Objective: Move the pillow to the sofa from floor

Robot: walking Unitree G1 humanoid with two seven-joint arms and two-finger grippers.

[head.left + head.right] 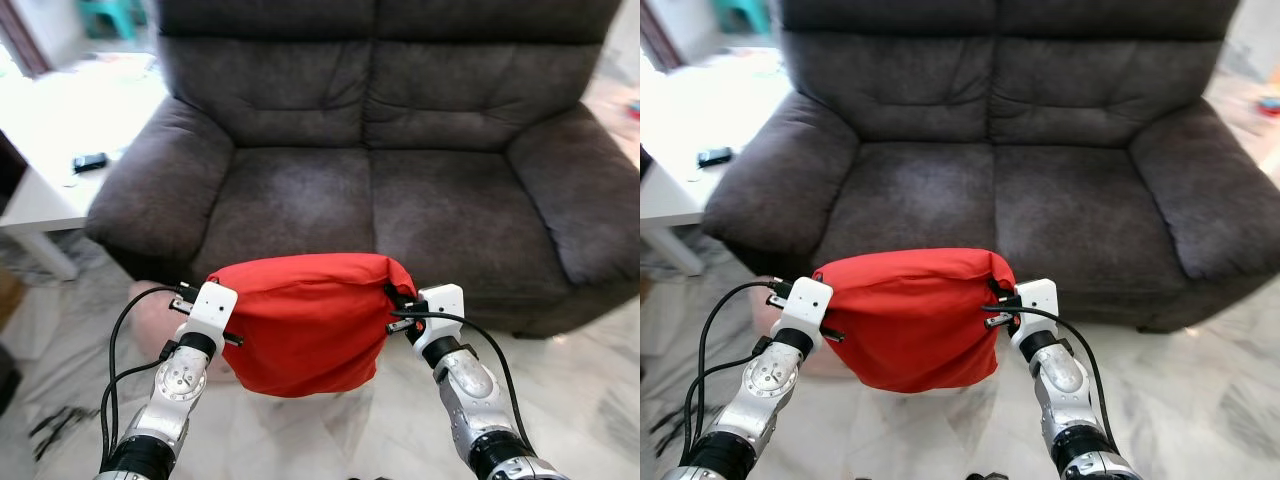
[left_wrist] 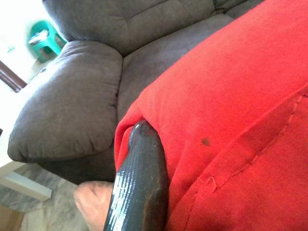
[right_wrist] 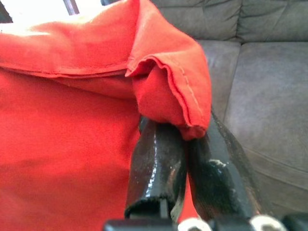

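Two grippers, left gripper [image 1: 232, 318] and right gripper [image 1: 396, 310], clench red pillow [image 1: 310, 325] before grey sofa [image 1: 370, 190].

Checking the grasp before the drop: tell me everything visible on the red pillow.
The red pillow is soft woven cloth with stitched seams and a small dark spot on one face. It is off the floor, held up in front of the dark grey sofa, its top above the seat edge. The left gripper and right gripper each hold an upper corner, so it hangs slack between them, its top edge folded over. In the right wrist view, black fingers pinch a bunched corner.
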